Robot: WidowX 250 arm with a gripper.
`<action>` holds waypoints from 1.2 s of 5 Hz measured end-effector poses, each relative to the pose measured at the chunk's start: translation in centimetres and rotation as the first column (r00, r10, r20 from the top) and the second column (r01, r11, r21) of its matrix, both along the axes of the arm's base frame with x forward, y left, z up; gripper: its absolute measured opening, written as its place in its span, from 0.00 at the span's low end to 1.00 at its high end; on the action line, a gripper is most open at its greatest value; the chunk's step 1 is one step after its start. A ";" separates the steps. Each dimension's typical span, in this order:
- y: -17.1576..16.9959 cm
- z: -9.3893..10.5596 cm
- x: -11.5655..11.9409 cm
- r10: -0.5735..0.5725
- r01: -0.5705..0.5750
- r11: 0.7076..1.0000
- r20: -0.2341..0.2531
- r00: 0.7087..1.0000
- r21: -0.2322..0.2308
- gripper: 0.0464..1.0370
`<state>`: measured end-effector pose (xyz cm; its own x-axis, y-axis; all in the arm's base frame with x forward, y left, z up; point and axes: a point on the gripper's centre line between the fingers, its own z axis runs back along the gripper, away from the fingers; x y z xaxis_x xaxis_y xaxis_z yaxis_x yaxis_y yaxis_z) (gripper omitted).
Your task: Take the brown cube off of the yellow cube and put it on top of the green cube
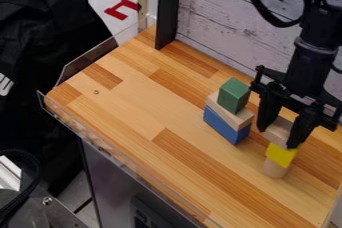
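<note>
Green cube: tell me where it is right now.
In the camera view, the green cube sits right of centre, on the pale wooden block that tops the blue block, to the picture's left of the tool.

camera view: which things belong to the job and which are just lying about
Job:
brown block, on the yellow cube
green cube, where it goes
tool, at the brown block

Not the job:
round wooden block, under the yellow cube
pale block and blue block, under the green cube
black cloth
</note>
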<state>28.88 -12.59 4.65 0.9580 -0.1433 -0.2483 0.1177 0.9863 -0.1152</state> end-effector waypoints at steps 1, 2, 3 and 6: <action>0.1 1.7 -0.3 0.000 0.000 1.000 0.035 0.999 -0.013 0.51; 1.3 5.2 -0.3 0.028 -0.022 0.999 0.143 0.989 -0.047 0.51; 3.5 5.2 0.5 0.067 -0.053 0.995 0.161 0.985 -0.086 0.51; 7.2 1.4 1.2 0.058 -0.055 0.997 0.070 0.996 -0.048 0.51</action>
<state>30.12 -5.40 6.03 0.9799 -0.0980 -0.1738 0.0713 0.9855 -0.1537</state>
